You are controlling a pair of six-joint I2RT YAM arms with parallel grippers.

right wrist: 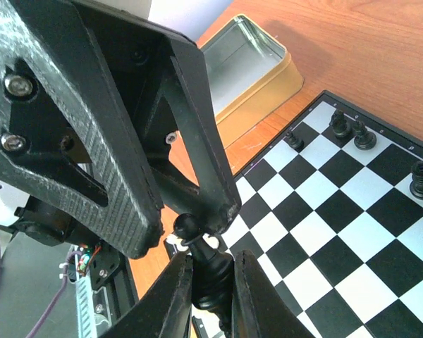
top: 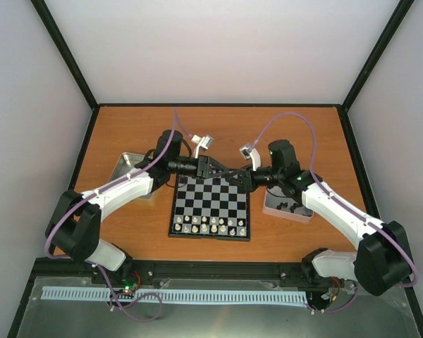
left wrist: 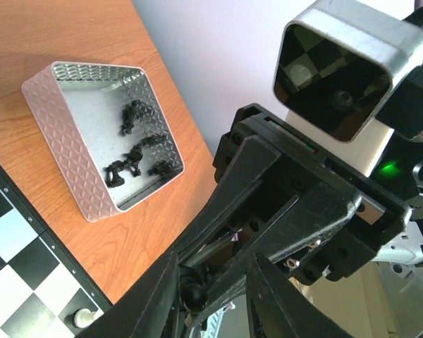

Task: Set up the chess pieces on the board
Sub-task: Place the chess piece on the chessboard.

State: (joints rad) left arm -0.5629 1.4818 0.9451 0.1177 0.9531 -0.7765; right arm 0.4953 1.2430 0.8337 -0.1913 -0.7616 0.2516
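Note:
My right gripper (right wrist: 211, 282) is shut on a black pawn (right wrist: 210, 271) and holds it above the far edge of the board (top: 210, 204). My left gripper (left wrist: 215, 303) meets it there with its jaws apart on either side of the pawn's round head (left wrist: 192, 296), which lies close to one finger. In the top view the two grippers, left (top: 208, 167) and right (top: 229, 176), are tip to tip. Whitish pieces (top: 210, 225) fill the board's two near rows. A few black pieces (right wrist: 349, 130) stand on its far side.
A silver tray (left wrist: 56, 127) right of the board holds several loose black pieces (left wrist: 134, 151); it also shows in the top view (top: 285, 209). An empty metal tin (right wrist: 257, 77) lies left of the board, under the left arm in the top view (top: 127, 163).

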